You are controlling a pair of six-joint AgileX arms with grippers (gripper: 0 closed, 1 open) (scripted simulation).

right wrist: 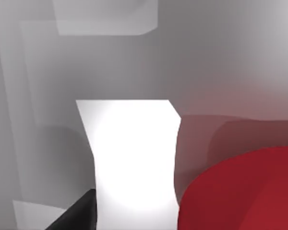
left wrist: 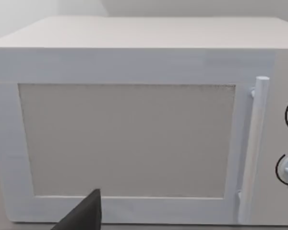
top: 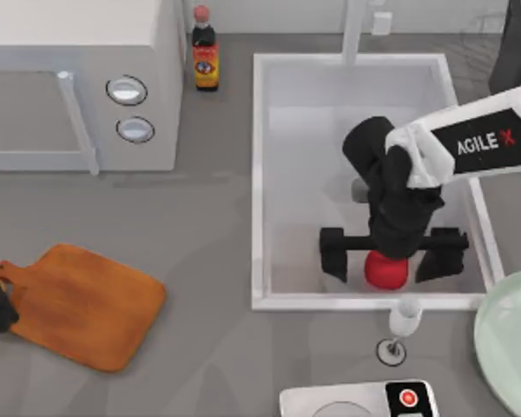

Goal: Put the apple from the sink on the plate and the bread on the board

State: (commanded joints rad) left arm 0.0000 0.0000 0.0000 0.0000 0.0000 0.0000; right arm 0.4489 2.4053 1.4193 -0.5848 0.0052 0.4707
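**Right gripper straddles the apple at the sink's lower edge**

In the top view the right gripper (top: 392, 252) is down inside the sink (top: 259, 174), in the lower right part of the basin. Its two dark fingers (top: 334, 254) are spread wide, one to the left and one to the right of the apple (top: 386, 272). The apple lies on the basin floor, close against the sink's lower wall, between the two fingers and partly under the black wrist (only its top edge is hidden). There is a gap on each side between the red fruit and the fingers, so the jaws stand open and hold nothing. The white forearm of the AgileX arm runs in from the right edge of the frame across the sink's right rim.

In the right wrist view the apple (right wrist: 245, 191) is a red mass in the lower right of the frame, close to the lens, with the sink's pale wall behind it and a dark fingertip (right wrist: 79, 213) at the bottom left.

The plate (top: 512, 339) sits at the lower right of the top view, cut by the frame edge, just outside the sink's lower right corner. The board (top: 82, 304) lies at the lower left, bare. The left arm is parked at the left edge of the frame, just beside the board's handle; its wrist camera faces a white microwave (left wrist: 134, 134).
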